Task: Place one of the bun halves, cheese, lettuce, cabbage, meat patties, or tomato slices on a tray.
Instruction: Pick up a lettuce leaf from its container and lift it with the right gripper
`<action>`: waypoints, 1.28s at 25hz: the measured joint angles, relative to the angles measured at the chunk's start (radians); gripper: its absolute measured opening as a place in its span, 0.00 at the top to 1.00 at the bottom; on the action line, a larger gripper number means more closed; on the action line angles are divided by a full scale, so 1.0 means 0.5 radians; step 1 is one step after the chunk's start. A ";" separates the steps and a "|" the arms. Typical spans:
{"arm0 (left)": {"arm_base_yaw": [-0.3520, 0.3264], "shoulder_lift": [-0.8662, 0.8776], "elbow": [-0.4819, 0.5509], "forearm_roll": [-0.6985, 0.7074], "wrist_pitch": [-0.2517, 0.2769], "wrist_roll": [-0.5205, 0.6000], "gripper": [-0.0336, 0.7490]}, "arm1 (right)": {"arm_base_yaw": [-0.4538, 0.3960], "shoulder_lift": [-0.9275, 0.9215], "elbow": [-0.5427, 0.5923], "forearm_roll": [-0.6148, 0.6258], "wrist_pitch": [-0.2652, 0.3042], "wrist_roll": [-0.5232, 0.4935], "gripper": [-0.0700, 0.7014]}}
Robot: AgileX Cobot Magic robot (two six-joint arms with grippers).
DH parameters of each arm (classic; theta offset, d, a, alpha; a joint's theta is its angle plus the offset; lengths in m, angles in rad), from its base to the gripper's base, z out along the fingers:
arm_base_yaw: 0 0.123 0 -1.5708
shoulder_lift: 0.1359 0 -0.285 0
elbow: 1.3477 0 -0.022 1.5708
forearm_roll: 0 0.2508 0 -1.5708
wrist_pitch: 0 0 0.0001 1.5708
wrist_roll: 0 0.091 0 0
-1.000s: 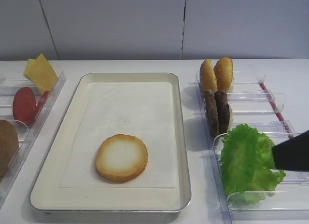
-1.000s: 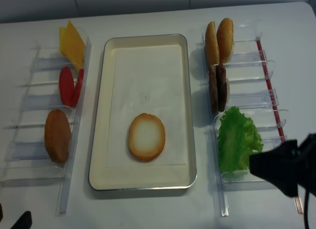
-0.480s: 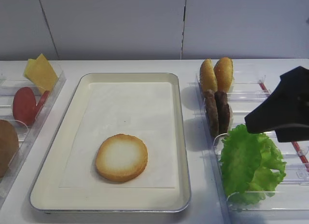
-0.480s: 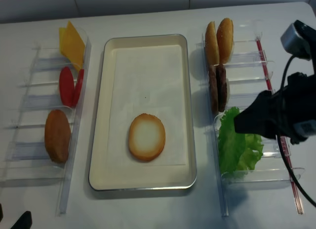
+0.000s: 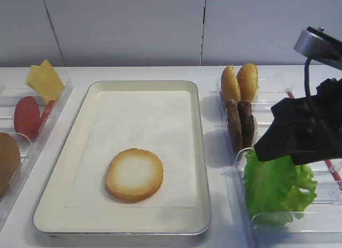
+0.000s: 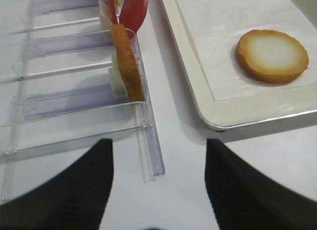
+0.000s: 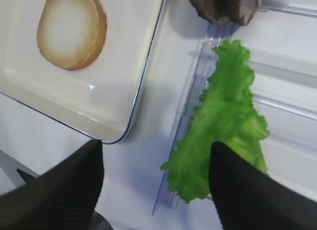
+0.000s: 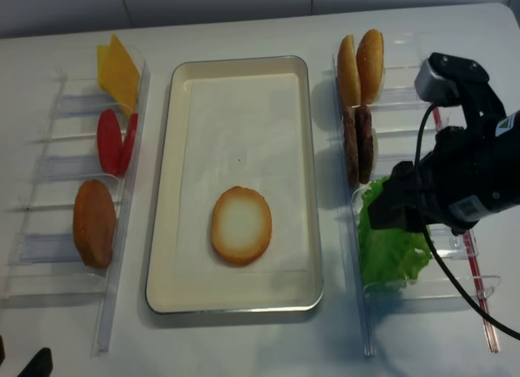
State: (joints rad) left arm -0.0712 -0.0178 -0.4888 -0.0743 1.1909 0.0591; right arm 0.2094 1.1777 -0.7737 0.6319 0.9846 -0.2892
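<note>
Bright, even overhead light is seen; soft shadows are cast; wrist views are blurred at the near edges.

From my station I see a plain white tabletop running back to a pale grey panelled wall with thin dark seams between the panels. Two long racks of narrow clear plastic bins lie on the tabletop: the left rack and the right rack, set well apart on opposite sides. A thin red strip runs along the outer edge of the right rack. The left rack's end sits near the lower edge in my left wrist view.
</note>
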 joint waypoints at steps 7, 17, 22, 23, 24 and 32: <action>0.000 0.000 0.000 0.000 0.000 0.000 0.42 | 0.000 0.001 -0.135 -0.111 0.124 0.153 0.29; 0.000 0.000 0.000 0.000 0.000 0.000 0.42 | 0.000 0.006 -0.168 -0.229 0.089 0.315 0.29; 0.000 0.000 0.000 0.000 0.000 0.000 0.42 | 0.000 0.104 -0.168 -0.221 0.084 0.324 0.29; 0.000 0.000 0.000 0.000 0.000 0.000 0.42 | 0.000 0.124 -0.168 -0.221 0.079 0.324 0.29; 0.000 0.000 0.000 0.000 0.000 0.000 0.42 | 0.000 0.144 -0.168 -0.221 0.074 0.324 0.29; 0.000 0.000 0.000 0.000 0.000 0.000 0.42 | 0.000 0.191 -0.173 -0.136 0.053 0.296 0.35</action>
State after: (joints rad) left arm -0.0712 -0.0178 -0.4888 -0.0743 1.1909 0.0591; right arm 0.2094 1.2734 -0.8601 0.5641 1.0109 -0.1411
